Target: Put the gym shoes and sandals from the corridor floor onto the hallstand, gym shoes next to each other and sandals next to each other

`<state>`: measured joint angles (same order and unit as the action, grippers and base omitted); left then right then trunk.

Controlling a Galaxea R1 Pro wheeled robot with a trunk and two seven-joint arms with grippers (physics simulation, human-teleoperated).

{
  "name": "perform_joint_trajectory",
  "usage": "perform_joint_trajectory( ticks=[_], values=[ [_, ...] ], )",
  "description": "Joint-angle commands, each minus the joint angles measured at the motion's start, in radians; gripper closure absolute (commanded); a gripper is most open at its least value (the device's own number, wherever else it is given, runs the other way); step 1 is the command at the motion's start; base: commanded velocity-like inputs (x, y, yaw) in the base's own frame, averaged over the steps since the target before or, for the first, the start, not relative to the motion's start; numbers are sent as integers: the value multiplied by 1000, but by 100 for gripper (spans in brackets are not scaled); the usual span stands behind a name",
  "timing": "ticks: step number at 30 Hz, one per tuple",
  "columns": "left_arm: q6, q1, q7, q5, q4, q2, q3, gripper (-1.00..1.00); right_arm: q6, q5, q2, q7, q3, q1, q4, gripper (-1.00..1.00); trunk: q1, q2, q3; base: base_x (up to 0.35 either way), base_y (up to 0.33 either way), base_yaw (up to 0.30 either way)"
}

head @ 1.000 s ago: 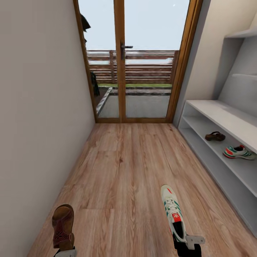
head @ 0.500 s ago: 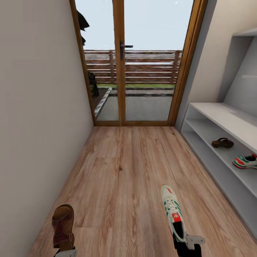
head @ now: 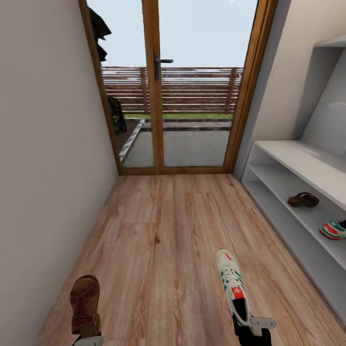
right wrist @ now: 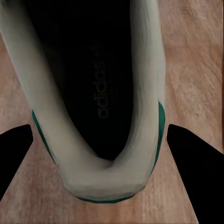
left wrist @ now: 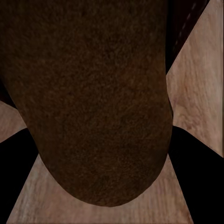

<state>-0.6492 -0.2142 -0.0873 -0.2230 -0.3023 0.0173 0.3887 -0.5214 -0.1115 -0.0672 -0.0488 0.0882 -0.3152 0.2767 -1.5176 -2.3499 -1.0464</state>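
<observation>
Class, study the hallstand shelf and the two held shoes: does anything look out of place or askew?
Nothing is damaged or spilled. On the hallstand, a sandal and a gym shoe each sit without their partner. Those partners, the brown sandal and the white gym shoe, are at the left and right grippers.

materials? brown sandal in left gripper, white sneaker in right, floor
Brown slip-on sandal: looks like matte leather or suede, grainy footbed. White green-striped lace-up sneaker: smooth off-white upper, probably leather or synthetic. Light brown plank floor: wood or laminate, visible grain and seams.
</observation>
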Motion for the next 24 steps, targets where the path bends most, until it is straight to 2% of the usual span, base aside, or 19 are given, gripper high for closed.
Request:
perform_joint_trajectory(
  ticks=[1, 11, 24],
  values=[
    [-3, -1, -9, -2, 0, 0, 9, 100, -3, -10, 0, -4, 8, -1, -1, 100, 0, 0, -1, 338, 0, -243],
    [-3, -1, -9, -1, 0, 0, 9, 100, -3, -10, -1, -4, 8, -1, -1, 100, 0, 0, -1, 335, 53, -263],
    [-3, -1, -9, -1, 0, 0, 9, 100, -3, -10, 0, -4, 8, -1, -1, 100, 0, 0, -1, 301, 190, -265]
  ],
)
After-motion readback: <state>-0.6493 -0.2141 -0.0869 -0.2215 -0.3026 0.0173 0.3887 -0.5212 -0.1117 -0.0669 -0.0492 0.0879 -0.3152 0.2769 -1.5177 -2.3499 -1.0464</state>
